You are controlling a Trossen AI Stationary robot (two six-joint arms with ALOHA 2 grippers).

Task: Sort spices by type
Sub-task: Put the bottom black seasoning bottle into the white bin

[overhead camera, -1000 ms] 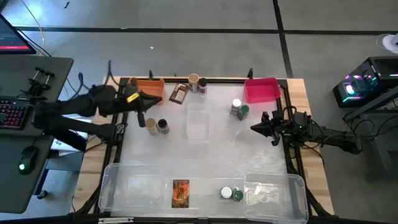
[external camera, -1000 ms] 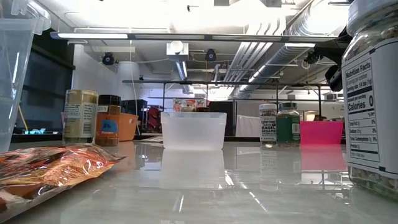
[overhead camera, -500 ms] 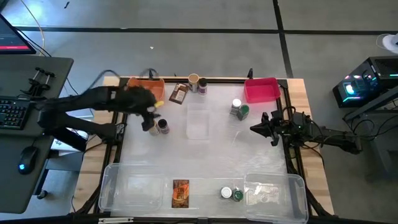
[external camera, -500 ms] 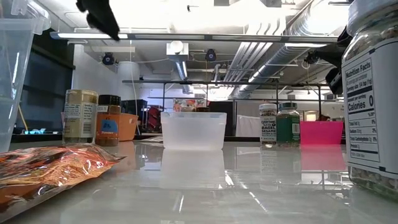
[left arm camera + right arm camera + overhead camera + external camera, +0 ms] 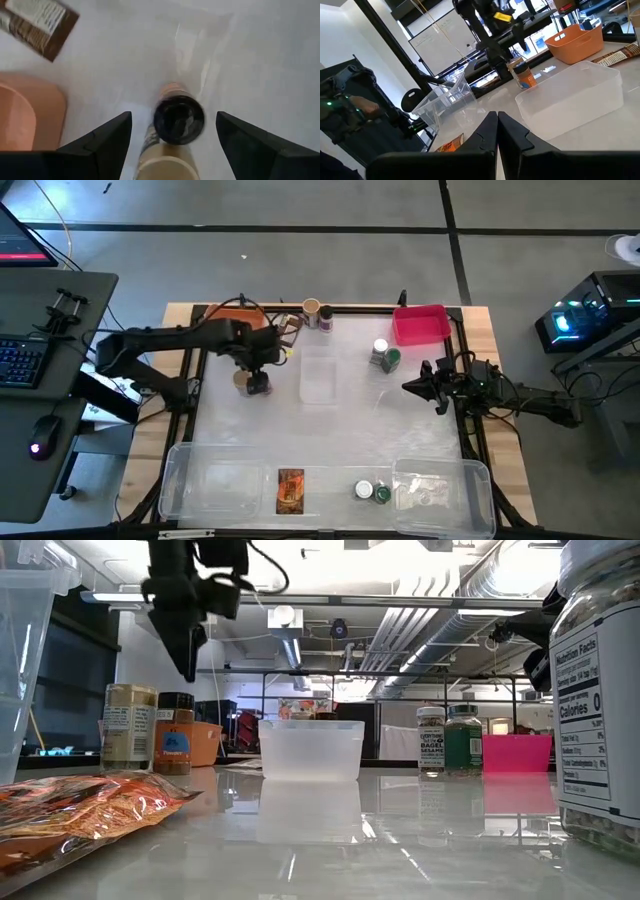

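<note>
Left gripper (image 5: 172, 131) fingers apart above dark-capped jar (image 5: 178, 116), tan-capped jar (image 5: 162, 167) touching; right gripper (image 5: 497, 131) fingers together

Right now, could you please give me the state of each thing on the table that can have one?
Left end effector: open, above the dark-capped jar, holding nothing.
Right end effector: shut, empty, at the table's right edge.
Dark-capped jar: upright, capped.
Tan-capped jar: upright, beside it.
Small clear tub: upright, empty.
Orange bin: upright, partly hidden by the arm.
Pink bin: upright, empty.
Orange packet: lying flat.
</note>
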